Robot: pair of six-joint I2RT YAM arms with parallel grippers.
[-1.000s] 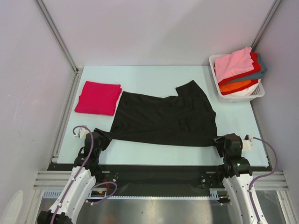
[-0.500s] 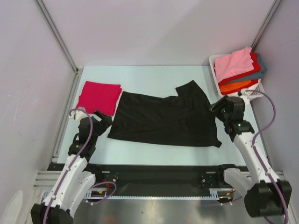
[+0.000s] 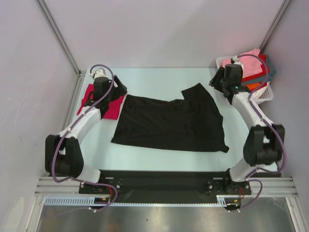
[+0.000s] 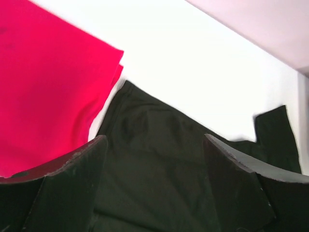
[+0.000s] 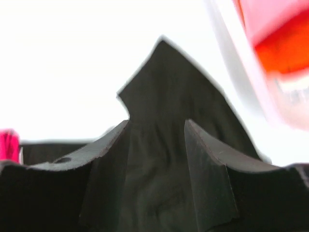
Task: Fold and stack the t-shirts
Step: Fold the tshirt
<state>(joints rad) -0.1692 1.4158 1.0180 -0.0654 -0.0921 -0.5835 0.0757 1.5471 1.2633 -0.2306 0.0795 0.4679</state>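
So the big black t-shirt (image 3: 171, 121) is lying spread out flat in the middle of the table (image 3: 154, 79), one sleeve sticking up toward the back right. The magenta t-shirt (image 3: 99, 104) sits folded at the back left, just beside the black one's corner, with the left arm reaching over it. The left fingers (image 4: 72, 188) are spread wide with nothing between them, hanging over the spot where the magenta and black cloth meet. The right fingers (image 5: 207, 164) are released too, not holding anything, hovering over that sleeve end of the black shirt. The white basket (image 3: 264, 96) is in the back right corner, with a pile of folded shirts in it and a pink shirt (image 5: 275, 14) on top.
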